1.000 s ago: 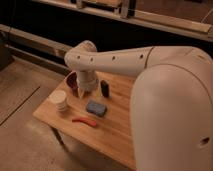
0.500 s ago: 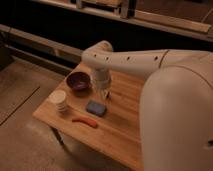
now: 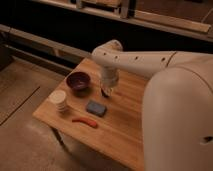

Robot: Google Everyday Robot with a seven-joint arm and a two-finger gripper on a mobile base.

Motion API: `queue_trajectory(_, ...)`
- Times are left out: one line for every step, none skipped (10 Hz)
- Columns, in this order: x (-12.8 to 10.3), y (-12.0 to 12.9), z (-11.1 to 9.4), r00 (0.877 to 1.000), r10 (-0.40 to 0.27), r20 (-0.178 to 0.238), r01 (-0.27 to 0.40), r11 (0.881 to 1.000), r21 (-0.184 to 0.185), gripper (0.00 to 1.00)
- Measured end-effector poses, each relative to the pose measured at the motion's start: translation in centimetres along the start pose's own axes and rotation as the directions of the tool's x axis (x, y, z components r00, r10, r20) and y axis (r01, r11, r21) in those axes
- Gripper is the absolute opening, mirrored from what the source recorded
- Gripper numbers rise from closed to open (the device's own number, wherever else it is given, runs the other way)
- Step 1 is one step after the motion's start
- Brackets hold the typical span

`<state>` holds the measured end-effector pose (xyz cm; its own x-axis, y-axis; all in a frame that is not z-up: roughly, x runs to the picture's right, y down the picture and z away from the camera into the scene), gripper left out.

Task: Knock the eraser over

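The eraser point(image 3: 104, 93) is a small dark block on the wooden table point(image 3: 125, 130), just right of the bowl. Only its lower part shows, so I cannot tell whether it stands or leans. My gripper point(image 3: 108, 86) hangs from the white arm point(image 3: 145, 62) in front of the eraser in my view, well above the table, hiding its top.
A dark purple bowl point(image 3: 78, 81) sits left of the gripper. A white cup point(image 3: 58, 100) stands near the table's left edge. A flat blue pad point(image 3: 96, 108) lies in front of the eraser, and a red-orange curved stick point(image 3: 84, 121) lies near the front edge. The robot's white body point(image 3: 180, 125) fills the right.
The arm has swung right, away from above the bowl, and the gripper now hangs well above the table. The other objects have not moved.
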<state>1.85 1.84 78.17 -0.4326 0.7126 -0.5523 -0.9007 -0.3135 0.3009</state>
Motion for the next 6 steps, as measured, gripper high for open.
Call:
queue_trajectory(-0.4, 1.0, 0.4, 0.999, -0.034, 0.003, 0.034, 0.999, 0.004, 0.0)
queue_trajectory(-0.6, 1.9, 0.6, 0.998, -0.063, 0.004, 0.063, 0.998, 0.007, 0.0)
queue_trajectory(-0.8, 3.5, 1.3, 0.993, -0.116, 0.005, 0.116, 0.993, 0.018, 0.0)
queue_trajectory(-1.1, 4.4, 1.8, 0.99, -0.144, 0.002, 0.144, 0.989, 0.023, 0.0)
queue_trajectory(-1.3, 4.8, 2.2, 0.988, -0.157, 0.001, 0.157, 0.987, 0.024, 0.0)
queue_trajectory(-1.7, 5.1, 2.6, 0.985, -0.174, 0.0, 0.174, 0.984, 0.034, 0.0)
